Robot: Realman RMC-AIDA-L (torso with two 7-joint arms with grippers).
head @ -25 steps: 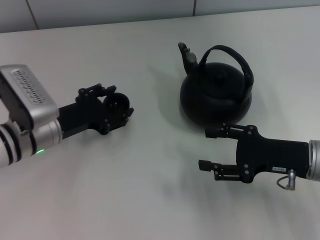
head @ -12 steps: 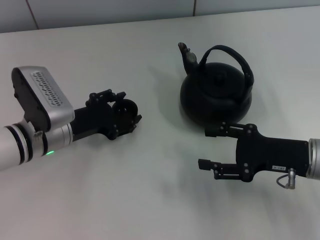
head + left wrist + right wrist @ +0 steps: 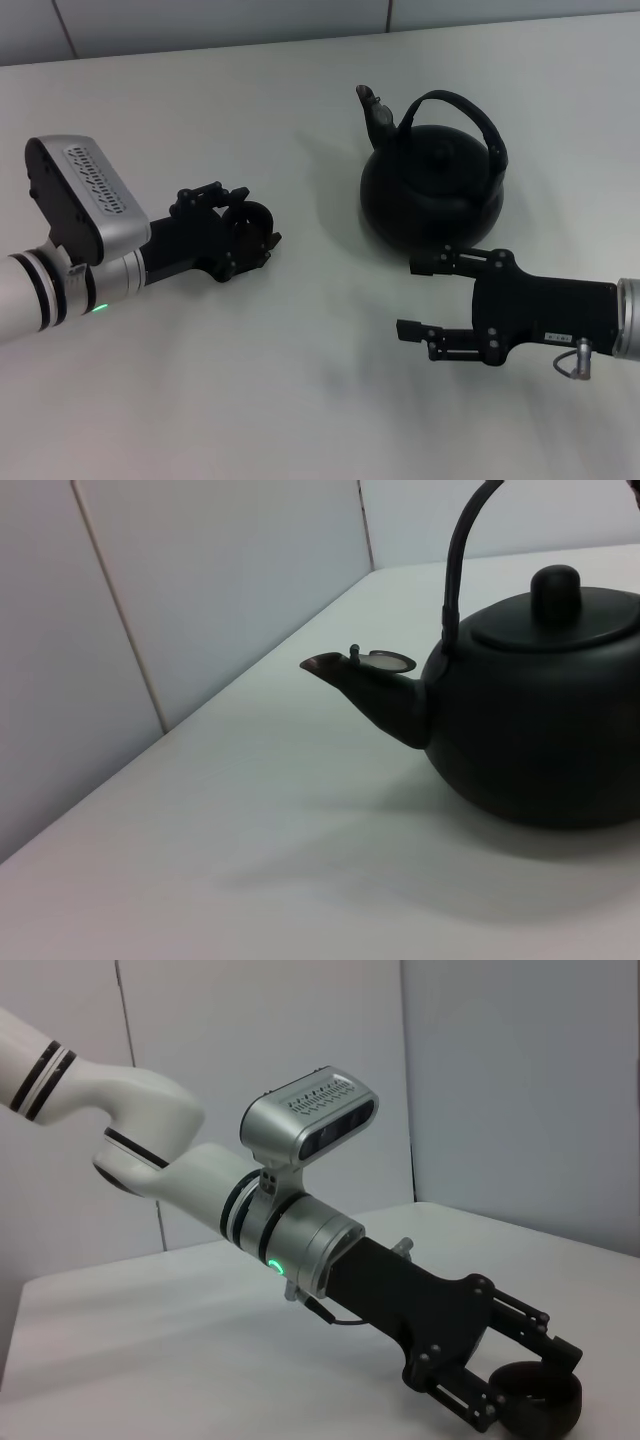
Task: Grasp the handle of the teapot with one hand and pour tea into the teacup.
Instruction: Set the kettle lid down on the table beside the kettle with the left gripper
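The teapot stands on the table in the upper right of the centre of the head view, with its spout pointing to the upper left. Its handle is not yet grasped, so pouring has not begun. The left gripper, at the middle left of the frame, is closed around the teacup and holds it low over the table, well apart from the spout. The right gripper, at the lower right, is wide open and empty; its upper finger lies just beside the base of the pot.

By my judgement, 2 steps are left: to take the handle and to tip the pot over the cup. The arch of the handle is free above. The wall lies behind, near the far table edge, and bare table between the arms gives room.
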